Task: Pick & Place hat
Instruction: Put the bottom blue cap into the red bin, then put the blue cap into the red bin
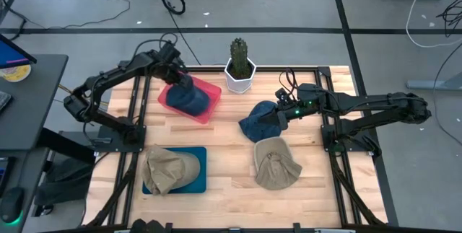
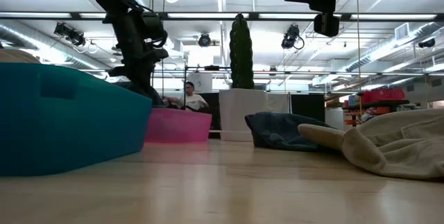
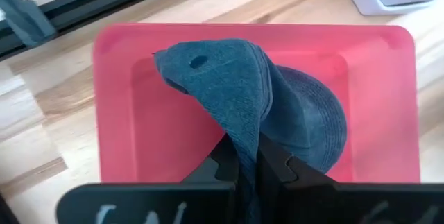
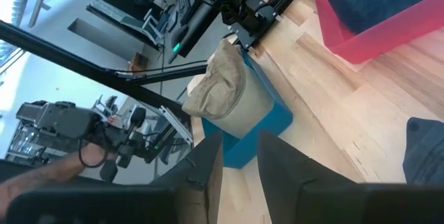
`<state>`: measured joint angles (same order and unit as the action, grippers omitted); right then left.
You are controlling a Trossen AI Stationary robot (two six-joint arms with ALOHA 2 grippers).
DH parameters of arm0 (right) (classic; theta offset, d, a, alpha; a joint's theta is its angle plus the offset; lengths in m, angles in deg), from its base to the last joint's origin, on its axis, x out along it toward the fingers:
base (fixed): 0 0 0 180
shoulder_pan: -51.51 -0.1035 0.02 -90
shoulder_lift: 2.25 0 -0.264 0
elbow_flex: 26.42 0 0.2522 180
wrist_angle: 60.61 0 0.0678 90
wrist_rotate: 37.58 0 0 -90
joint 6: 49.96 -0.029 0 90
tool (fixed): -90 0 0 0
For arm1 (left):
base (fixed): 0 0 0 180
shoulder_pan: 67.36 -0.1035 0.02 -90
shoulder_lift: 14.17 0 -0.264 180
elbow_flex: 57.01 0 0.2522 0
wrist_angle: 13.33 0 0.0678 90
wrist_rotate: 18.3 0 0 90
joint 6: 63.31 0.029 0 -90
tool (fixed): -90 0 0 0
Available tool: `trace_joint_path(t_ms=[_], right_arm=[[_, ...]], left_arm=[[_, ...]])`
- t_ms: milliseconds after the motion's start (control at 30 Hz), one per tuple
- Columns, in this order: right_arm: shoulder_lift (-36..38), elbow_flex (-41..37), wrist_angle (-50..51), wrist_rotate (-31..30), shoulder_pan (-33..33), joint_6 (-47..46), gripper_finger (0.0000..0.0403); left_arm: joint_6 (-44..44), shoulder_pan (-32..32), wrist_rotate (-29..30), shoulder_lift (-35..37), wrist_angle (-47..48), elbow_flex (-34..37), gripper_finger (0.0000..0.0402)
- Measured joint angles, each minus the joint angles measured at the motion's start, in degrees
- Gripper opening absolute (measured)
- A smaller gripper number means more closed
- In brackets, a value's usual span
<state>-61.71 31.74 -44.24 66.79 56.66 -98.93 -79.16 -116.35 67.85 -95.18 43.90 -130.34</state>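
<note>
A wooden table is holding four hats, two trays and a potted cactus (image 1: pixel 240 63). The left gripper (image 3: pixel 248 161) is hanging over the pink tray (image 1: pixel 208 110) at the back left, its fingers pinching shut on a fold of the dark blue hat (image 3: pixel 239 92) that is lying in that tray. The right gripper (image 4: pixel 239 156) is hovering above a second dark blue hat (image 1: pixel 261 121) near the table's middle, its fingers standing slightly apart and gripping nothing. A tan hat (image 1: pixel 277 162) is lying on the bare wood just in front of it. Another tan hat (image 1: pixel 168 168) is resting in the blue tray (image 1: pixel 198 159) at the front left.
</note>
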Motion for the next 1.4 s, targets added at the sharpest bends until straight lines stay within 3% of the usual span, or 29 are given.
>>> trace_joint_path(t_ms=[633,800,1133,1400], right_arm=[[0.0,0.0,0.0,0.0,0.0,-0.2,0.0091],[0.0,0.0,0.0,0.0,0.0,-1.1,0.0094],[0.0,0.0,2.4,0.0,0.1,-1.6,0.0134],[0.0,0.0,6.2,-0.1,3.6,-1.8,0.0134]], left_arm=[[0.8,-2.3,1.7,0.0,0.1,0.0,0.0038],[-0.2,-2.3,2.0,0.0,0.2,0.0,0.0086],[-0.4,-2.3,0.7,4.3,1.9,0.0,0.0228],[-2.4,-2.1,0.6,14.8,1.8,-4.1,0.0252]])
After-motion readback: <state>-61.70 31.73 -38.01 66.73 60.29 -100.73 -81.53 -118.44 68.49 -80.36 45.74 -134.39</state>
